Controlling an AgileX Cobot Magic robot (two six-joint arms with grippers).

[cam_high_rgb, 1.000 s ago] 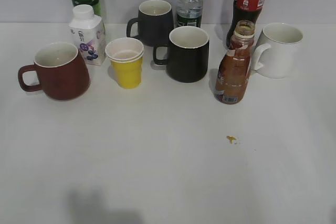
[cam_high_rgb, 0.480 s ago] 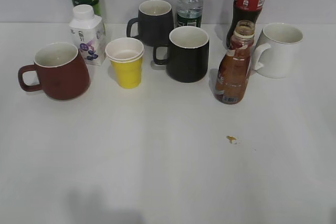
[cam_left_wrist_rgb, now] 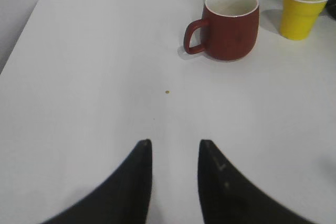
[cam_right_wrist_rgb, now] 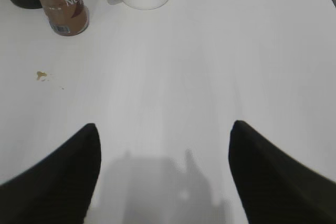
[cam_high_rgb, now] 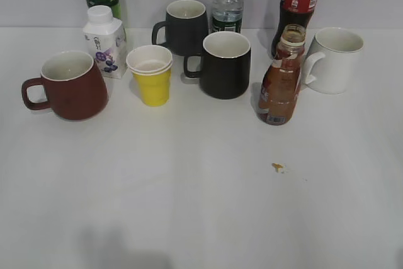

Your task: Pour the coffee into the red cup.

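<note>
Far ahead-left of right hand [cam_right_wrist_rgb: 164,140]: coffee [cam_right_wrist_rgb: 62,4].

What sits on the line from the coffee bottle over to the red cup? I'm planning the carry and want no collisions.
Between the coffee bottle and the red cup, the black mug and the yellow paper cup stand near the straight line. The table in front of them shows only a small stain.

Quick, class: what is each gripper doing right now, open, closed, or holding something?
Left gripper: narrowly open, holding nothing.
Right gripper: wide open, holding nothing.
</note>
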